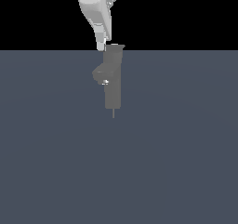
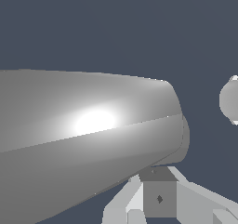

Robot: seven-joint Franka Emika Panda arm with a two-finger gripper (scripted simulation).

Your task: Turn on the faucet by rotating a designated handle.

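Gripper [image 1: 101,46] first: we see our white arm [image 1: 95,7] drop from the top of the exterior view, its pale tip ending at the upper corner of the faucet [image 1: 113,79], on the exterior view's left of the hub. Whether tip and hub touch, we cannot tell. We also cannot tell how far the jaws stand apart, since only one narrow pale end shows there, and nothing is visibly held.

Largest of all is the flat slate-blue floor [image 1: 186,162], which fills the lower part of the exterior view under a black background. On it, near the middle, stands the faucet, a matte grey upright column. Its boxy hub [image 1: 114,47] sits on top, just reaching the line where floor meets black. A short angled spout stub [image 1: 99,74] juts toward the exterior view's left, with a small bright glint at its lower edge. Smallest is a thin grey sliver poking down from the foot of the column.

In the wrist view, a big rounded grey body [image 2: 93,130] with a bright highlight fills most of the frame; we cannot say which part it is. Below it sit pale blocky shapes around a darker grey block [image 2: 159,197].
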